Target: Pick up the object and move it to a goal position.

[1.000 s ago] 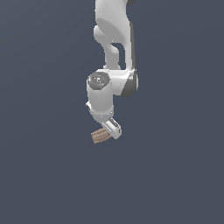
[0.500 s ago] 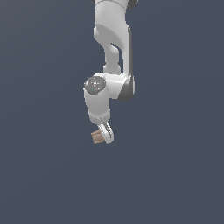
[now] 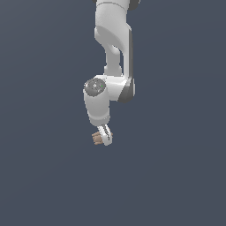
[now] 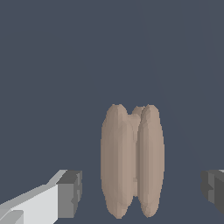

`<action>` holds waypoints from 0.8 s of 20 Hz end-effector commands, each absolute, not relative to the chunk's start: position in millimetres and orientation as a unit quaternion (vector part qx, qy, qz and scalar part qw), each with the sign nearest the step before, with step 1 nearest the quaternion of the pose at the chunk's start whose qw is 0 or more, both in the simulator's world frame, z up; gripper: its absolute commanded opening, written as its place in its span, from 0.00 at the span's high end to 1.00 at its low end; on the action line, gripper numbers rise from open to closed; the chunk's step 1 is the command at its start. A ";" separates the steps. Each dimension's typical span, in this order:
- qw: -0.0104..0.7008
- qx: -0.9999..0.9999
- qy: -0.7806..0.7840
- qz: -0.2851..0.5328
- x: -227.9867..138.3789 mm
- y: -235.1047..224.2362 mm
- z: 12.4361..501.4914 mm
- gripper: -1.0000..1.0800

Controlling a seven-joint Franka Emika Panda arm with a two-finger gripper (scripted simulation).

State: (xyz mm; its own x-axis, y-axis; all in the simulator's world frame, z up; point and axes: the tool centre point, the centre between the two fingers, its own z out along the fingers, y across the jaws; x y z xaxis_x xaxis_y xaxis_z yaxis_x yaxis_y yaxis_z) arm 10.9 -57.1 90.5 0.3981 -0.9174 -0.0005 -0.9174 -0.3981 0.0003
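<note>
Since a second ago the wrist has turned a little, the object staying at about the same place in the exterior view.
In the wrist view the fingers (image 4: 70, 193) stand apart, gaps showing on both sides of the ribbed brown object (image 4: 132, 160) between them; whether they grip it I cannot tell. No writing is legible.

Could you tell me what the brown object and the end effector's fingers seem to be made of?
The brown object: matte tan, with smooth rounded ridges, possibly wood or clay; the render leaves it open. The end effector's fingers: smooth white shell, plastic-like, with dark grey matte pads, perhaps rubber.
</note>
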 end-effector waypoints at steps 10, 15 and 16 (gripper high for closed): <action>0.000 -0.835 0.551 0.000 9.6 -57.5 51.0 0.04; 0.000 -0.835 0.551 0.000 10.7 -57.3 40.4 0.04; 0.000 -0.835 0.551 0.000 10.8 -57.4 40.2 0.04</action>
